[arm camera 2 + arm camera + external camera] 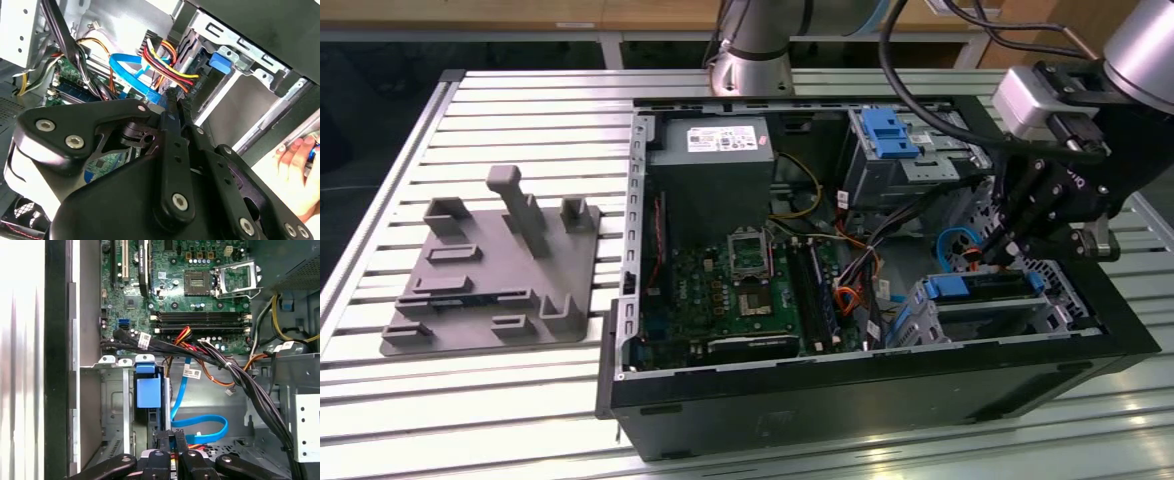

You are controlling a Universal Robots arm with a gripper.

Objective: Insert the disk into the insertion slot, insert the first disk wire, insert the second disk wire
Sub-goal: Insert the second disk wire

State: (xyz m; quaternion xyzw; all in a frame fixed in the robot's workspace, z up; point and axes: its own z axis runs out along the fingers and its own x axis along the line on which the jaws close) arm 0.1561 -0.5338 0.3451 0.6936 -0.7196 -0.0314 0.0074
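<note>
Looks like the wire stage of the job. Finds the disk (983, 288) already lying in the drive cage (1061, 315) at the lower right of the exterior view, inside the open computer case (854, 395), with its blue frame showing at both ends. Judging by that, counts the first step as done.

Places the claw (998, 252) just above the end of the disk that faces away from the circuit board (747, 290), down among the cables. Shows, in both wrist views, the fingers (163, 442) drawn to a narrow gap with the tips hard by the flat blue wire (200, 422) and a red-and-yellow wire bundle (165, 62). Cannot tell whether a plug sits pinched between them or the tips are merely closed beside it.

To do this step well: keep the plug square to the socket on the disk's end and push straight along the line of the disk, never at a slant. Hold the plug by its body, not by the wire. Mind the loop of blue wire, so that it neither kinks nor drags the thick black cable bundle (250, 385) across the socket. Go gently, since a hard shove could shift the disk in its cage. Watch also for the person's hand (295, 167) near the case edge in the second wrist view.
</note>
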